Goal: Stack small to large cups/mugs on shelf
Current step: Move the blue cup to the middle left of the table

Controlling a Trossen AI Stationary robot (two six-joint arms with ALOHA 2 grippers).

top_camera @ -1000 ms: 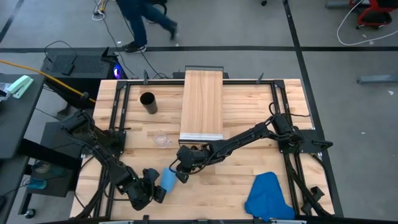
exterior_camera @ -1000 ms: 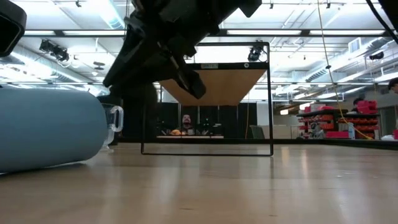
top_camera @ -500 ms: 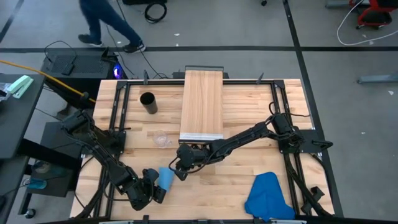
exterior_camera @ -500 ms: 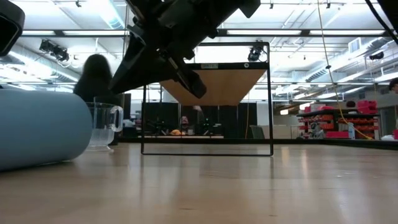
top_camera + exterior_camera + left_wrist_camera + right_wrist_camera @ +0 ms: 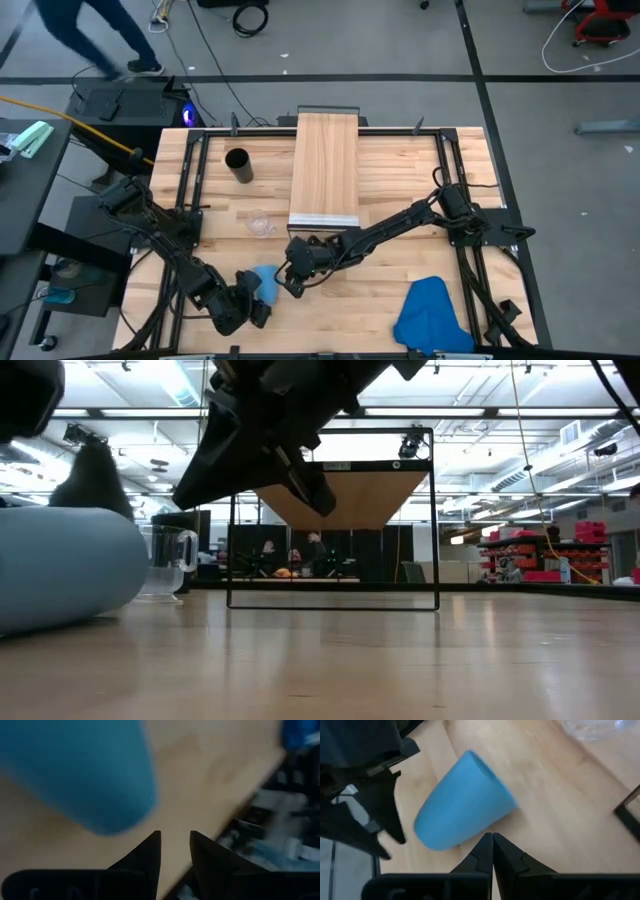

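Note:
The bright-blue cup [image 5: 263, 285] [image 5: 462, 802] lies on its side on the table near the front edge, between my two grippers. My right gripper [image 5: 288, 283] [image 5: 492, 836] is shut, with its tips at the cup's side wall. My left gripper [image 5: 254, 302] [image 5: 175, 837] is open a little and stands just beside the cup [image 5: 95, 775], with nothing between its fingers. The glass mug [image 5: 260, 222] [image 5: 170, 560] stands upright beside the shelf's front corner. The black cup [image 5: 237, 164] stands upright farther back on the left. The shelf [image 5: 324, 170] bears nothing. My right gripper has its shut fingertips [image 5: 487, 842] at the blue cup's side wall [image 5: 487, 822], near the wide open end. It comes slanting down from the table's right. Whether the tips touch the wall I cannot tell. The cup rests on its side on the table.
A blue cloth [image 5: 432, 315] lies crumpled at the front right corner. Dark frame rails [image 5: 190, 180] run along the table's left and right sides. Bare wood [image 5: 350, 300] lies in front of the shelf.
My right gripper has shut its fingers. The blue cup, still on its side, has shifted a little toward the table's left edge, closer to my left gripper.

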